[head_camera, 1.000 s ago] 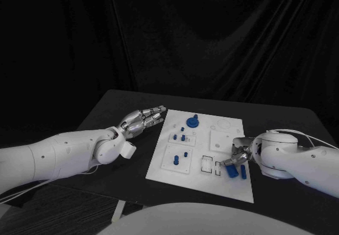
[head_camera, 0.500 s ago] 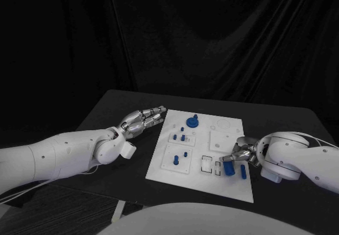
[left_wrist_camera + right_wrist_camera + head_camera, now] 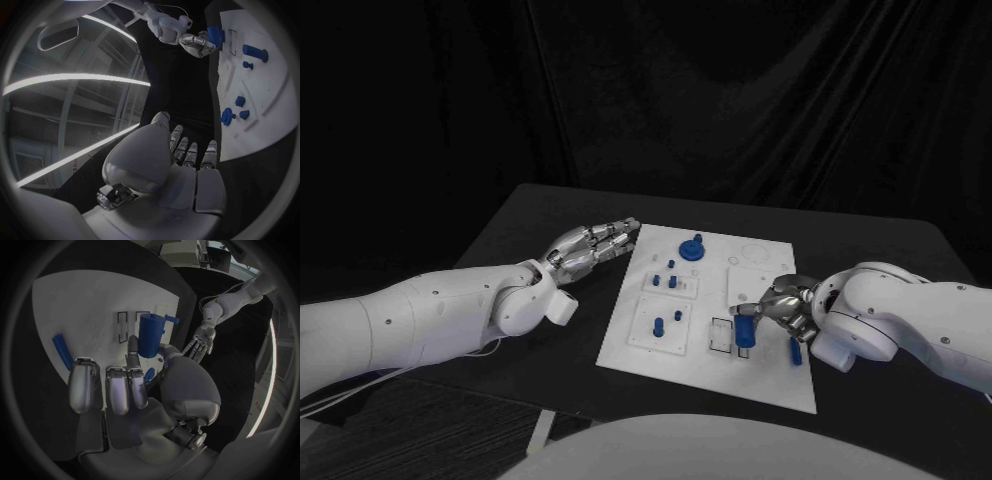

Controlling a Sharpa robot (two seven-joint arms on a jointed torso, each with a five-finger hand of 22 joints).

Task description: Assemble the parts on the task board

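Head view, read left to right. Left robot hand (image 3: 589, 245) lies at about 9 o'clock of the task board (image 3: 704, 370), just beside its left edge, fingers stretched out side by side and slightly apart, holding nothing. Judged to be parked there, out of the way, perhaps ready to steady the board.

Task board sits in the middle of the table (image 3: 531, 215). Standing in it already: a round blue part with a knob (image 3: 692, 246) near 12 o'clock, small blue pegs (image 3: 671, 280) below that, and two more pegs (image 3: 668, 320) in the left-hand square plate toward 8 o'clock. Two outlined rectangular slots (image 3: 721, 336) lie near 6 o'clock of centre.

Right robot hand (image 3: 780, 305) is over the board at about 4 o'clock, thumb and a finger clamped on a blue block (image 3: 747, 328). Right wrist view confirms it: the blue block (image 3: 150, 335) is pinched near one end and held flat just above the slots (image 3: 128, 322). Judgement: held on its side so it can be lowered straight into a slot; alignment is what the next move needs.

A long blue bar (image 3: 795, 351) lies flat on the board, just right of the held block, partly hidden by the hand, not yet placed.
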